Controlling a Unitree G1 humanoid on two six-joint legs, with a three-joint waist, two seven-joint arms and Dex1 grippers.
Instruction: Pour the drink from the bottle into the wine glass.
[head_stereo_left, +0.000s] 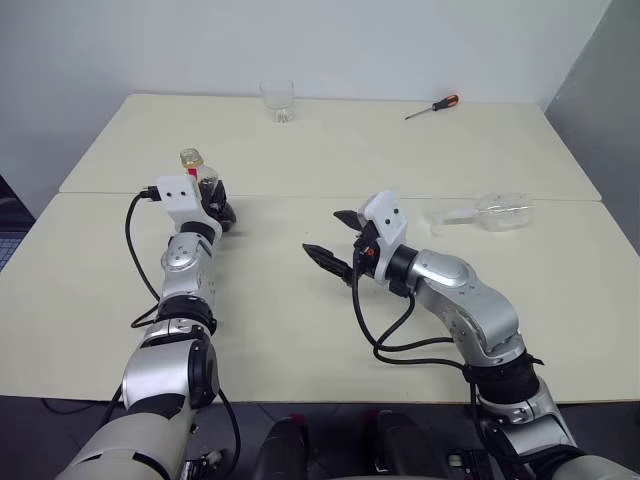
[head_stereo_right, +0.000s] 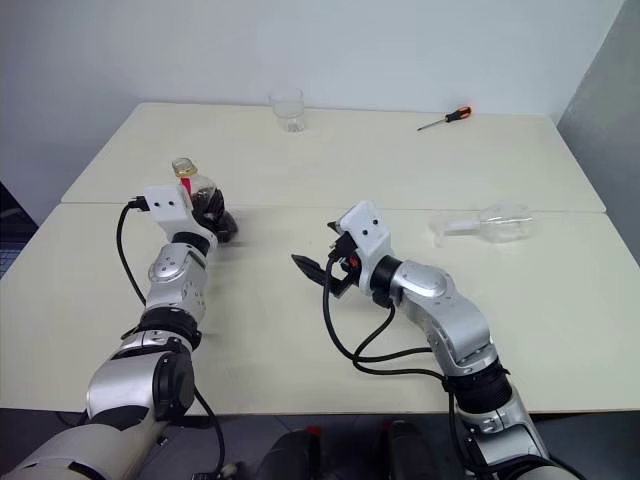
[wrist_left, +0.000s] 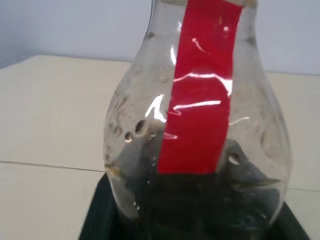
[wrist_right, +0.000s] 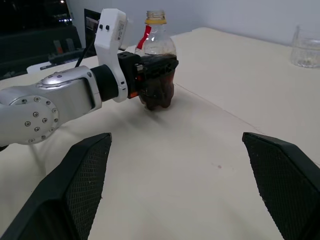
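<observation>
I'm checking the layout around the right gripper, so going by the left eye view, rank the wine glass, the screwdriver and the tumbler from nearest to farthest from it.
From the right gripper:
1. wine glass, lying on its side, to its right.
2. tumbler, upright at the table's far edge.
3. screwdriver, far edge, right of the tumbler; too close to the tumbler to call.

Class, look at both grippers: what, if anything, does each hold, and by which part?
The left gripper is around the lower body of the bottle; whether it grips firmly cannot be told. The right gripper is open and holds nothing.
</observation>
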